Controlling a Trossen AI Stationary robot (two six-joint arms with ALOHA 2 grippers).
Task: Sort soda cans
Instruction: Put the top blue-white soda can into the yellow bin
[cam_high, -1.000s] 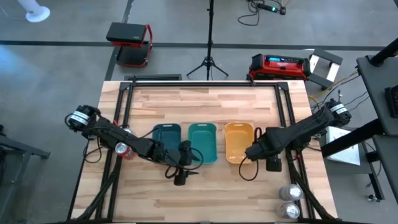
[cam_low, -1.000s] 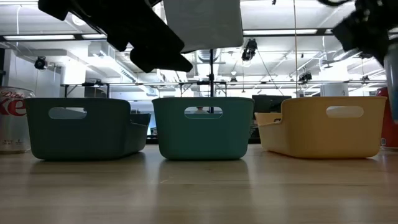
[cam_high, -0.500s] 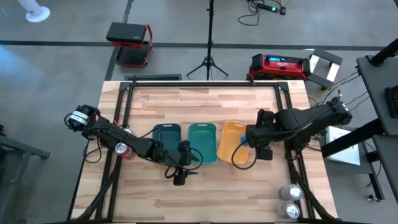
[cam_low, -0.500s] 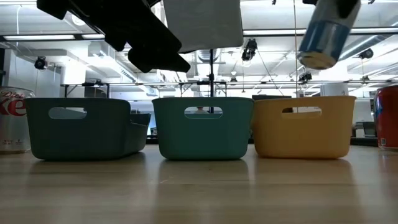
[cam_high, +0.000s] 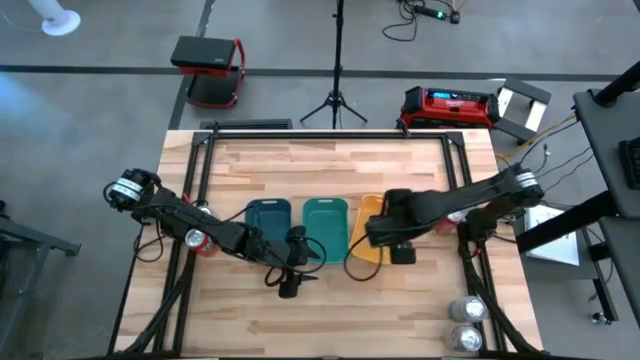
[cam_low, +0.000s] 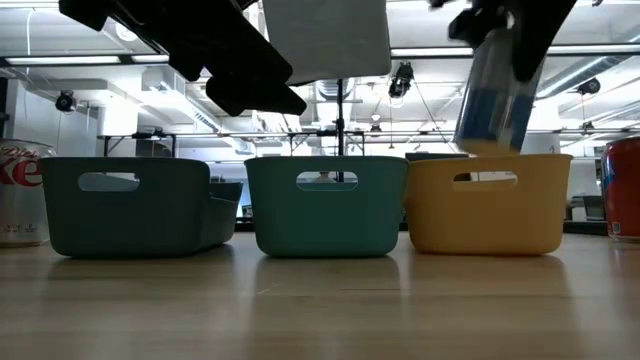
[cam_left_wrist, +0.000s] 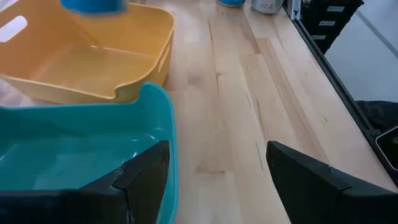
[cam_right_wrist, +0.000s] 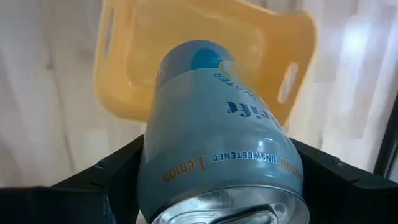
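Wooden table (cam_high: 330, 170) centre frame: my right gripper (cam_right_wrist: 217, 180), clamped on a blue can (cam_right_wrist: 224, 149), hovers over the orange tray (cam_right_wrist: 186, 37); next, lower and release. Left gripper (cam_left_wrist: 214, 171) waits with fingers apart.

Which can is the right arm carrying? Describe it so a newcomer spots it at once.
Start at the row of three trays mid-table and take the orange tray at its right end. Just above it, the right tool holds a can. It is pale blue, printed "Lemon" and "unsweetened", and is off the table.
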